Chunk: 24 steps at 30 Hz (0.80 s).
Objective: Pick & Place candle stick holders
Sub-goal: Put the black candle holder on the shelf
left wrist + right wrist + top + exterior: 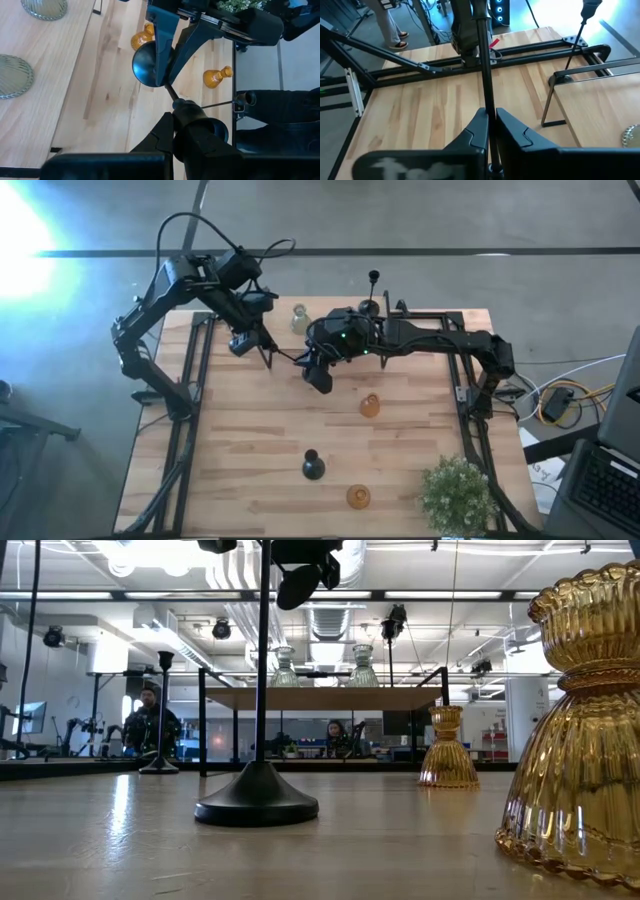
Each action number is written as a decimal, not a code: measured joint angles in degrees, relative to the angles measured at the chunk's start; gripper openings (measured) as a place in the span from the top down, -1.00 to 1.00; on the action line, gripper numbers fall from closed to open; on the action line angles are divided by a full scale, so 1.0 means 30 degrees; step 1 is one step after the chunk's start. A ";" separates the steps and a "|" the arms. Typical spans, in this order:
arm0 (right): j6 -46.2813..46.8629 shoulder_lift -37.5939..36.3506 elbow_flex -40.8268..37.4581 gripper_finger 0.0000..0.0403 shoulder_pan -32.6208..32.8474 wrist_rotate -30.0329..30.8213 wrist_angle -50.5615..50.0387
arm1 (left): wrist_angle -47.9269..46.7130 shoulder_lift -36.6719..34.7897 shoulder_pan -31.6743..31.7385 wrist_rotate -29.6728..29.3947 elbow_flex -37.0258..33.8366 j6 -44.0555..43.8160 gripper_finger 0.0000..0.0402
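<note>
a: start from the high view. where are the grippers?

b: the left gripper [268, 352] and the right gripper [312, 365] meet over the far middle of the table [250, 450]. a thin black holder [290, 358] spans between them, slanting in the air. another black holder [313, 467] stands near the front, two amber holders [370, 405] sit right of centre, a pale-green holder [298, 318] and one more black one [372, 292] are at the far edge. a potted plant [456, 490] fills the front right corner.

a: and the low view?

b: a black holder [258, 790] stands upright on the wood, its stem running up out of the picture. an amber holder [582, 730] looms close at the right, a second amber one [447, 748] farther back. two pale-green ones [364, 665] sit on a raised shelf [320, 698]. people sit in the room behind.

a: left wrist view?

b: the left gripper [176, 107] is closed tight on the stem end of the black holder [167, 90]; the other arm's fingers pinch the stem just by the round base [146, 65].

a: right wrist view?

b: the right gripper [490, 117] is clamped shut on the stem [484, 60], which runs straight ahead to the left arm.
</note>
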 joint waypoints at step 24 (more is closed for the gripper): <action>-0.0973 -0.1894 0.0004 0.96 -0.0468 0.2262 0.0686 | 0.6559 -0.1977 0.0166 -0.2879 -0.0007 0.0311 0.22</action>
